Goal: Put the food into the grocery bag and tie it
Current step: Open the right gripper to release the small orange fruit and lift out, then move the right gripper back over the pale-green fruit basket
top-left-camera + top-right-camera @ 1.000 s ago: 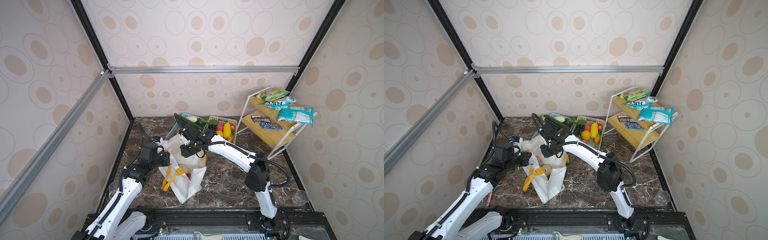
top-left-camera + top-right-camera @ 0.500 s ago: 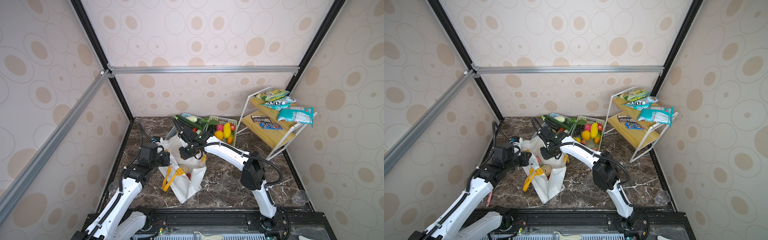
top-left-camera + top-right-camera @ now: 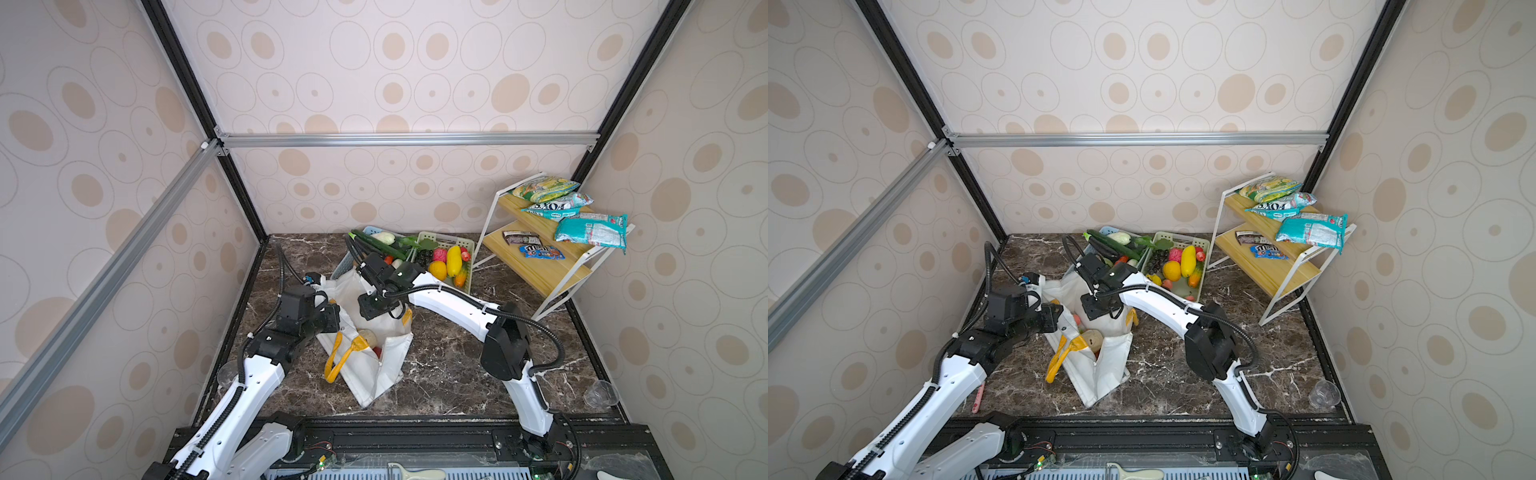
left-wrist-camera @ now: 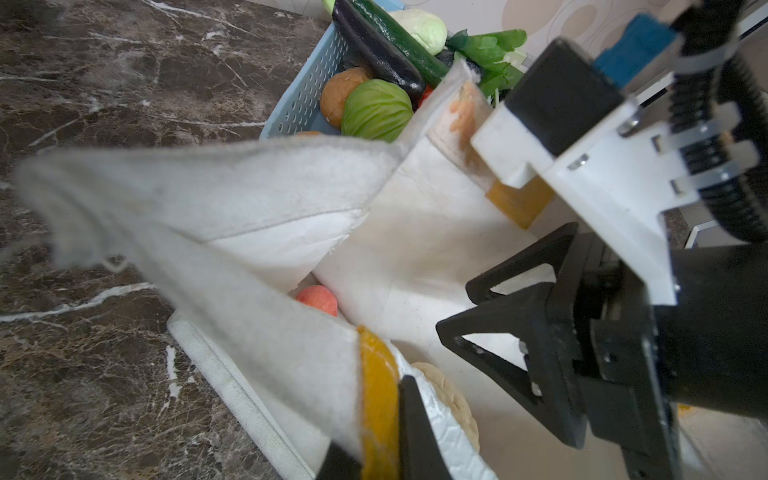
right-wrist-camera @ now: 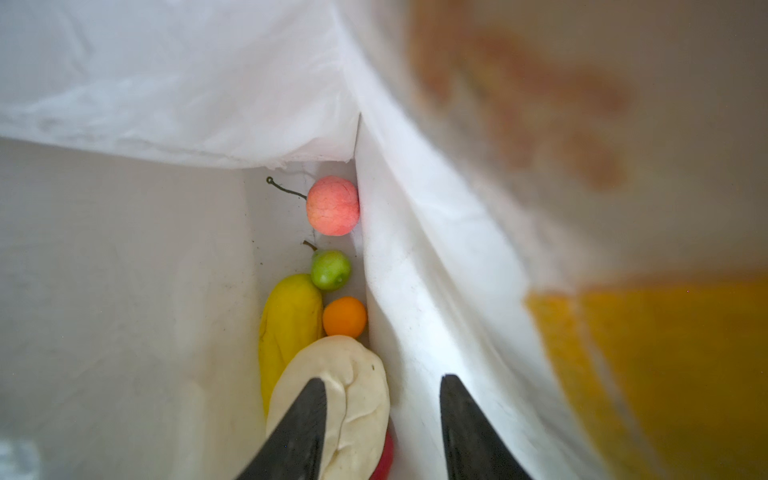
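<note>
The white grocery bag [image 3: 376, 368] [image 3: 1111, 365] stands open on the marble floor in both top views. My left gripper [image 4: 382, 415] [image 3: 336, 318] is shut on its rim at a yellow strap tab. My right gripper [image 5: 383, 378] [image 3: 374, 309] [image 4: 453, 309] hangs open in the bag's mouth, pointing down, with nothing between its fingers. Food lies at the bottom: a pink apple [image 5: 332, 205], a small green fruit [image 5: 331, 269], a yellow fruit [image 5: 289, 320], an orange [image 5: 345, 316] and a cream-white piece [image 5: 353, 395] under one fingertip. More fruit [image 3: 453, 259] fills the green basket.
A blue basket [image 4: 299, 95] of vegetables and a green basket [image 3: 446, 237] stand behind the bag. A wooden shelf [image 3: 540, 270] with snack packets sits at the back right. A clear cup [image 3: 600, 395] stands in the front right corner. A pink stick [image 3: 978, 397] lies front left.
My right gripper's jaws have spread wider inside the bag's mouth and the arm has shifted slightly left. The left gripper has kept its hold on the rim.
</note>
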You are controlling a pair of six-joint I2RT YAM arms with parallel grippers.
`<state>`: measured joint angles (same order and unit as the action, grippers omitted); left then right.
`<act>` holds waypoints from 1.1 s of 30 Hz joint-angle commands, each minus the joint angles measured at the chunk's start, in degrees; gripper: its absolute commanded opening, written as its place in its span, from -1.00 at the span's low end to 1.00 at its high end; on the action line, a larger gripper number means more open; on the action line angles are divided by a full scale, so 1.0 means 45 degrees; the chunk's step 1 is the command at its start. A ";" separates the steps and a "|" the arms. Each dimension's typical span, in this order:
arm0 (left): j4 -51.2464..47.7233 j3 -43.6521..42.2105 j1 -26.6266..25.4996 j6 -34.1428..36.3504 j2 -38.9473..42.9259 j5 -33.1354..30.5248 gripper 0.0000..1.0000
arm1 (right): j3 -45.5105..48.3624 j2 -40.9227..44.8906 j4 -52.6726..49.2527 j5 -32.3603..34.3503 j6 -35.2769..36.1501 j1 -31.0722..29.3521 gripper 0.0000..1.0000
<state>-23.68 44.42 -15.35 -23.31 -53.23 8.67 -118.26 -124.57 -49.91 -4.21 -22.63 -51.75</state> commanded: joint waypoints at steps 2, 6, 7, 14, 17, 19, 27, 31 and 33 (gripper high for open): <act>0.0052 0.0406 0.0114 -0.0065 0.0179 -0.0168 -1.00 | 0.0156 0.1415 -0.0246 0.0267 0.0133 -0.0038 -0.04; 0.0077 0.0438 0.0113 -0.0073 0.0126 -0.0159 -1.00 | 0.0418 0.2197 -0.0207 0.0174 0.0338 0.0087 -0.04; 0.0111 0.0431 0.0111 -0.0056 0.0128 -0.0149 -1.00 | 0.0543 0.2435 -0.0193 0.0153 0.0378 0.0139 -0.03; 0.0106 0.0452 0.0121 -0.0039 0.0096 -0.0150 -1.00 | 0.1862 0.4106 0.0096 0.0348 0.0380 0.1108 0.01; 0.0135 0.0459 0.0111 -0.0026 0.0079 -0.0136 -1.00 | 0.2451 0.4609 -0.0023 0.0569 0.0410 0.1752 0.02; 0.0155 0.0444 0.0116 -0.0041 0.0070 -0.0114 -1.00 | 0.2633 0.4708 -0.0398 0.0807 0.0380 0.2284 0.02; 0.0281 0.0504 0.0112 -0.0039 -0.0124 -0.0023 -1.00 | 0.2605 0.3741 -0.2111 0.2906 -0.0387 0.4381 0.04; 0.0282 0.0587 0.0111 0.0004 -0.0175 -0.0041 -1.00 | 0.2143 0.2928 -0.2672 0.3279 -0.0459 0.5054 0.05; 0.0243 0.0621 0.0111 0.0037 -0.0183 -0.0080 -1.00 | 0.1740 0.2433 -0.3099 0.3424 -0.0434 0.5361 0.05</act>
<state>-23.31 44.45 -15.35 -23.31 -53.98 8.69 -107.70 -111.46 -58.89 8.45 -23.73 -28.38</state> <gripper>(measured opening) 0.110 0.524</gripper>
